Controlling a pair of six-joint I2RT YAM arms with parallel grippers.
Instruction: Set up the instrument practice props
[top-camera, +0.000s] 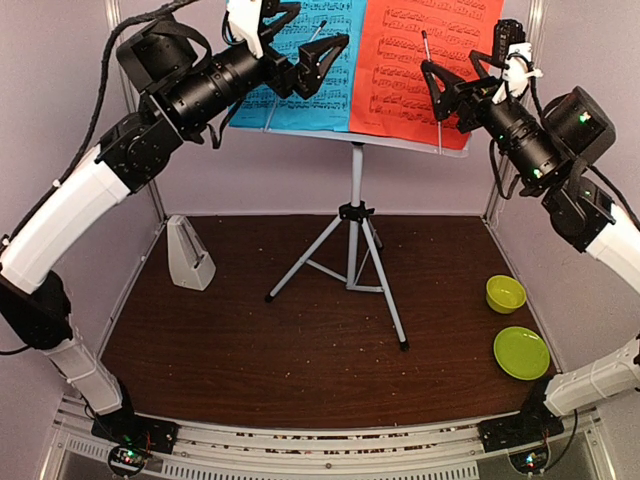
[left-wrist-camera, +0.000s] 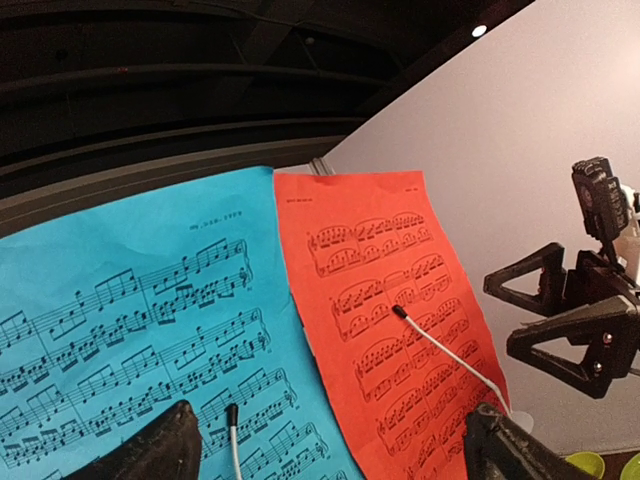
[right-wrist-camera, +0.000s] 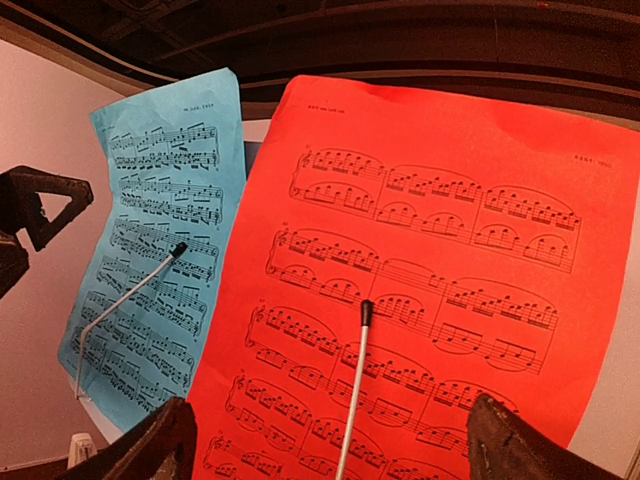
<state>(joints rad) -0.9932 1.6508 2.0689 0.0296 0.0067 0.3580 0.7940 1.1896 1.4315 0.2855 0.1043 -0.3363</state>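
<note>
Stand (top-camera: 352, 250) at mid-table, three white legs on the brown table (top-camera: 250, 340). Two sheets on its desk, edges meeting: one blue sheet (top-camera: 335, 105), one red-orange sheet (top-camera: 400, 70), each under one wire arm (right-wrist-camera: 357, 380). Printed music on both; header text too small to read. One white metronome (top-camera: 188, 255) left of the legs. One green bowl (top-camera: 505, 293) and one green plate (top-camera: 521, 352) on the right. Left hand (top-camera: 318, 30) overlaps the blue sheet's top, right hand (top-camera: 450, 60) the red one's edge. Both are wide and grip nothing.

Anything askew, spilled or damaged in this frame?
Nothing serious. The blue sheet has a wavy outer edge instead of lying flat on the stand, and pale crumb-like specks are scattered over the dark table.
</note>
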